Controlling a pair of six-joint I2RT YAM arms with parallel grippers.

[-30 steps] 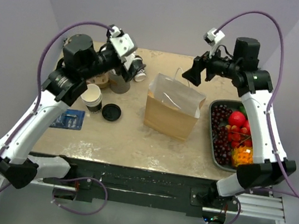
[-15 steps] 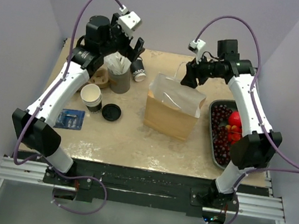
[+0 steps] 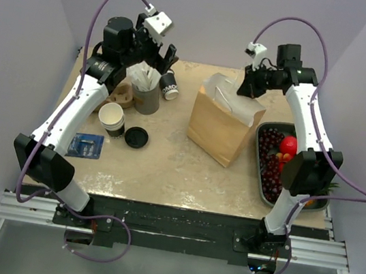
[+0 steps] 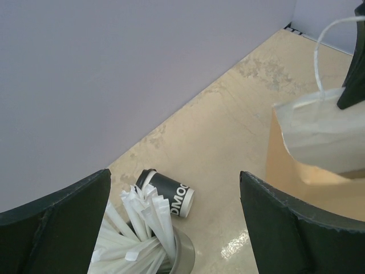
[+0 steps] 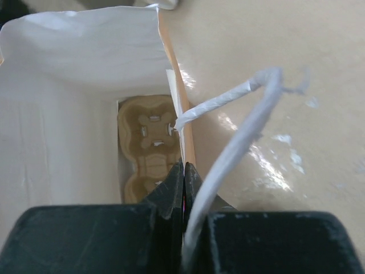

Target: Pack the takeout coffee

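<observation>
The takeout coffee (image 3: 170,87), a dark cup with white print and a black lid, lies on its side at the back of the table. The left wrist view shows the cup (image 4: 169,194) below my left gripper (image 4: 174,171). The left gripper (image 3: 167,57) hangs open above it, holding nothing. My right gripper (image 3: 247,89) is shut on the top rim of the brown paper bag (image 3: 220,125), which leans over. In the right wrist view the gripper (image 5: 184,166) pinches the bag's edge (image 5: 178,114) beside a white handle. A cardboard cup carrier (image 5: 147,149) lies at the bottom.
A grey holder of white wrapped sticks (image 3: 146,96) stands right beside the coffee. A stack of lidless cups (image 3: 112,118), a loose black lid (image 3: 136,137) and a blue packet (image 3: 87,145) lie left of the bag. A fruit tray (image 3: 258,152) sits at the right.
My right gripper has shut on the bag's rim. The bag has shifted to the right and tipped. The left arm moved down and to the back, then held still with its gripper open.
</observation>
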